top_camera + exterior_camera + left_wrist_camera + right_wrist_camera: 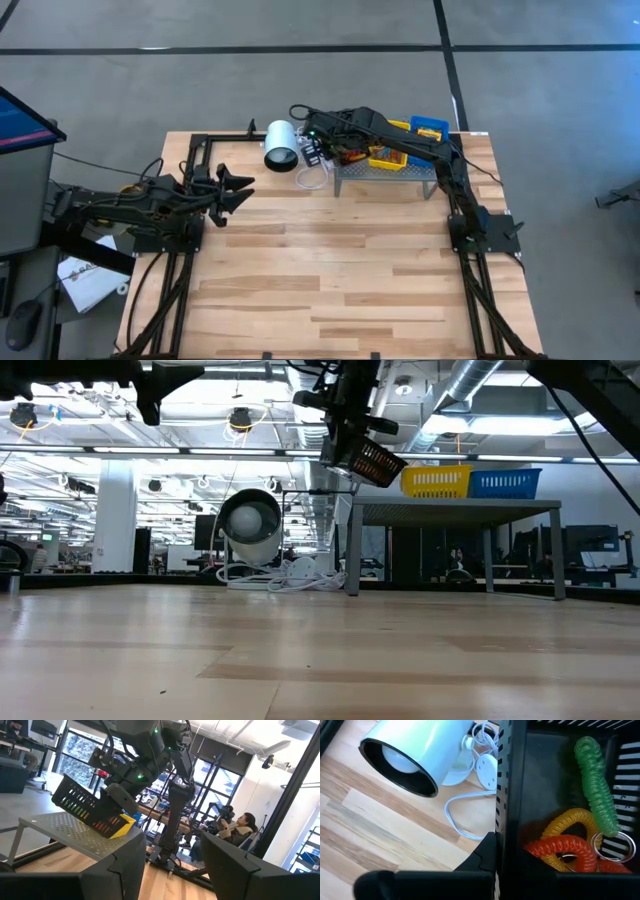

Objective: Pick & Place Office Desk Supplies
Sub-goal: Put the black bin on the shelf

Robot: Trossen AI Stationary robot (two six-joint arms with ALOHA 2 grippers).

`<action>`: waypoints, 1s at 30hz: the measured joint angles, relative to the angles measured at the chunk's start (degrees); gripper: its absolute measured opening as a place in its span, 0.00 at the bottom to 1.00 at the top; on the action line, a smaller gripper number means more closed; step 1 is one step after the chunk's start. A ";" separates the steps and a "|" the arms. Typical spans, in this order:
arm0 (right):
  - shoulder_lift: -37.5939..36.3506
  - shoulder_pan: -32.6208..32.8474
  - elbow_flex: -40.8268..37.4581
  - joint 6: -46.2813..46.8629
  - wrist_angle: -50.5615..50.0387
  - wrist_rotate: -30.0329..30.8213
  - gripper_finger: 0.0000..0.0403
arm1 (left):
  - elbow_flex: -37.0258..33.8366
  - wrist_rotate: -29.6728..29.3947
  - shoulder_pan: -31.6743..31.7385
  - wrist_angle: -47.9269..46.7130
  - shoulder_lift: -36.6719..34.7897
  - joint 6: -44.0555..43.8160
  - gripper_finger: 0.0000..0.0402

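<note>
The right gripper is clamped tight on the wall of a black basket, holding it up in the air, tilted, over the left end of the grey metal rack. Inside the basket are coiled stretchy loops, a green coil, an orange one and a yellow one, piled in one corner. A yellow basket and a blue basket sit on the rack behind it. Just beside the rack on the table is a white lamp with its cable curled to the left of the lifted basket.

My worry: with that tilt, the coils could slide toward the low side and spill if it tips further. The pinch is only on one thin wall, so the basket could also swing or slip. And setting it down beside the rack risks landing on the cable or bumping the lamp.

The left gripper waits with fingers spread, well apart over the left side of the table.
</note>
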 joint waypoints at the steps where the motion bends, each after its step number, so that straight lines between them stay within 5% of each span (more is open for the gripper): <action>1: 0.00 0.00 -0.08 0.02 0.03 -0.02 0.00 | 0.00 0.00 0.00 -0.01 0.00 -0.04 0.46; 30: 4.63 -1.07 0.09 0.25 1.39 -2.97 0.00 | 0.00 0.94 -0.17 -0.37 0.00 0.00 0.46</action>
